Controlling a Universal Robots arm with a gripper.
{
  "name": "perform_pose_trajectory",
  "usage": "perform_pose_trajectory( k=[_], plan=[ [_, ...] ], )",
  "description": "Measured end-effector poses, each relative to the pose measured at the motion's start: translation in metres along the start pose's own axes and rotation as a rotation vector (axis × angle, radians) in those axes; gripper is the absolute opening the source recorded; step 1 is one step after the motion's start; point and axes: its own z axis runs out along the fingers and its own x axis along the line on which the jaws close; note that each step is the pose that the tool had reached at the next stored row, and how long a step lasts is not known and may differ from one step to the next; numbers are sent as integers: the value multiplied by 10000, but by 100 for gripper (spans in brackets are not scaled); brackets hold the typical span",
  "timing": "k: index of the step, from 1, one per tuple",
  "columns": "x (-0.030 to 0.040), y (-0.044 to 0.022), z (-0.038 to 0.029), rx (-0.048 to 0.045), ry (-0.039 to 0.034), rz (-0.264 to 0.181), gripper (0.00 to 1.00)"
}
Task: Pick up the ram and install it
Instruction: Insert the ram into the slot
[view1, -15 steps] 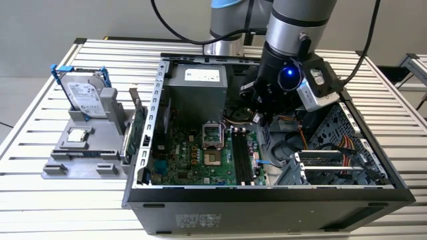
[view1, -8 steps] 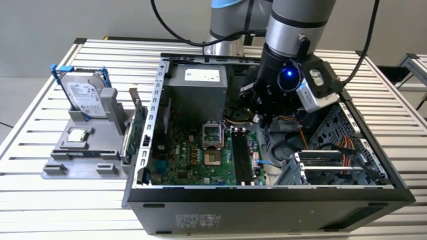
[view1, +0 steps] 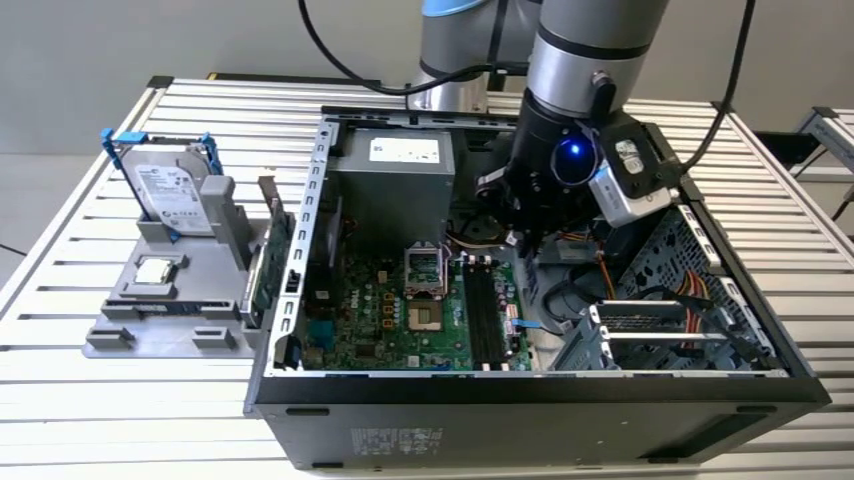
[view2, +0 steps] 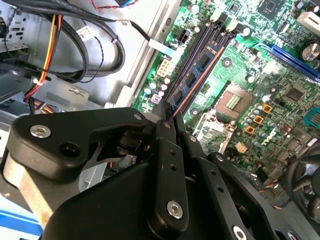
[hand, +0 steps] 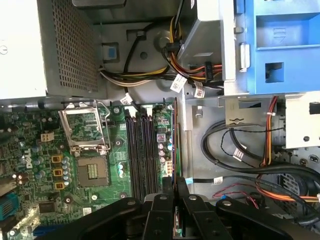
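My gripper (view1: 525, 238) hangs inside the open computer case (view1: 294, 300), low over the green motherboard (view1: 387, 310). It is shut on the ram (view2: 200, 65), a thin dark stick with small chips and an orange contact edge that juts out from the black fingertips (view2: 165, 127). In the first wrist view the ram (hand: 176, 140) shows edge-on ahead of the gripper (hand: 175, 182), just beside the long black memory slots (hand: 141, 150) and roughly parallel to them. The same slots (view1: 487, 315) lie below the gripper in the exterior view.
The bare processor socket (hand: 85, 125) sits beside the slots. A grey power supply (view1: 394, 185) fills the case's back, and cable bundles (hand: 235, 145) and drive bays (view1: 667, 320) crowd the exterior view's right. Outside, a grey holder (view1: 174, 320) carries a hard drive (view1: 171, 190) and a processor (view1: 158, 268).
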Motion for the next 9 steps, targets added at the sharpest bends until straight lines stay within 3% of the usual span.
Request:
perform_pose_trajectory(
  k=[9],
  plan=[
    [20,-1,19,-5,-5,-123,0]
  ],
)
